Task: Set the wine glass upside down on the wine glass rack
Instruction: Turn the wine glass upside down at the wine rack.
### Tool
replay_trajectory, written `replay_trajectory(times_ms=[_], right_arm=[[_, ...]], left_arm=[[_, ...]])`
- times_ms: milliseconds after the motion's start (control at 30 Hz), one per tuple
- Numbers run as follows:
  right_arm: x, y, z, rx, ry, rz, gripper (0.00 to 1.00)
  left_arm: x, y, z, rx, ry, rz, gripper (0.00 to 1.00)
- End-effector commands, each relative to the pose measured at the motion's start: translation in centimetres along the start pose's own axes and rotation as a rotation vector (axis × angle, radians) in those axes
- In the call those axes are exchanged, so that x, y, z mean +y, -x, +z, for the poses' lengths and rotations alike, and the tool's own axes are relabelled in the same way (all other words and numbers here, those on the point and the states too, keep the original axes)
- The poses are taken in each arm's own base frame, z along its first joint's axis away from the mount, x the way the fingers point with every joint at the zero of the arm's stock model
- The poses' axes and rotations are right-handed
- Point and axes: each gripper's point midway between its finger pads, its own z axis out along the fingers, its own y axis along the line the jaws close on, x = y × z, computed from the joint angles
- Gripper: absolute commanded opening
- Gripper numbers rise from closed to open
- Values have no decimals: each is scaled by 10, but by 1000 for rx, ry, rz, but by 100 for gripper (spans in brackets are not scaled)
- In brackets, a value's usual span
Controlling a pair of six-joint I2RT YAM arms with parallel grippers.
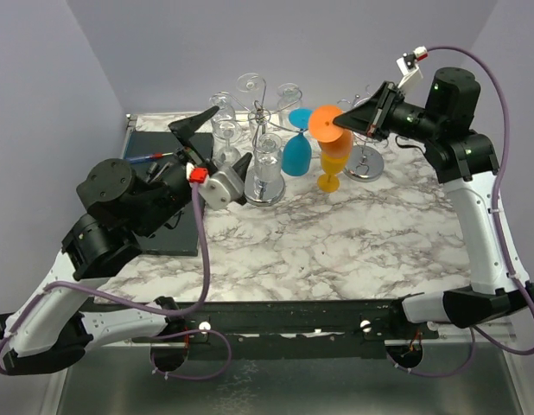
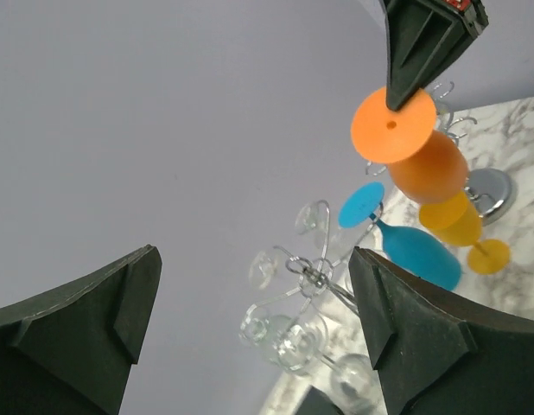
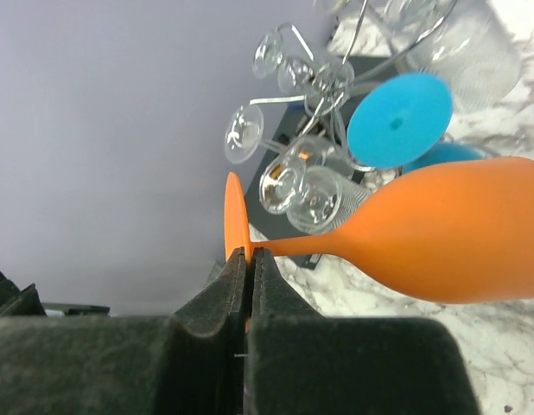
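My right gripper (image 1: pixel 346 122) is shut on the flat foot of an orange wine glass (image 1: pixel 329 128) and holds it upside down, bowl hanging, in the air. The jaws pinch the foot's rim in the right wrist view (image 3: pixel 248 255), with the orange bowl (image 3: pixel 457 233) to the right. The wire wine glass rack (image 1: pixel 261 113) stands just left of it, with clear glasses and a blue glass (image 1: pixel 295 154) hanging upside down. My left gripper (image 1: pixel 219 145) is open and empty beside the rack's left side. In the left wrist view the rack (image 2: pixel 314 277) shows between the open fingers (image 2: pixel 397 320), the orange glass (image 2: pixel 422 164) beyond.
A yellow wine glass (image 1: pixel 330 177) stands upright on the marble table under the orange one. A chrome round stand base (image 1: pixel 364 162) sits behind it. A clear glass hangs upside down above the rack's foot. A dark mat (image 1: pixel 176 233) lies at the left.
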Motion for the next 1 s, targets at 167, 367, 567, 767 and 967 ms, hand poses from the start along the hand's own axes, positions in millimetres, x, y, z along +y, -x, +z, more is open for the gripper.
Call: replay_trajectory(times_ms=[167,367,567,767,967], right_arm=[[-24,63,-5,-106,-10,-10,0],[-56,89,12,-95,67,99,0],[-63,96,31,-52,173,156,1],[-67,103,39,-63,193,169,1],[-90,114,62,-66,214,198,1]], left_arm=[[35,-21,10,291,151,-314,99],[57,-17,13,355,202,-334,99],[52,-26,-6,403,188,-331,99],[43,-34,-14,422,164,-314,99],[36,-35,-8,422,135,-307,99]])
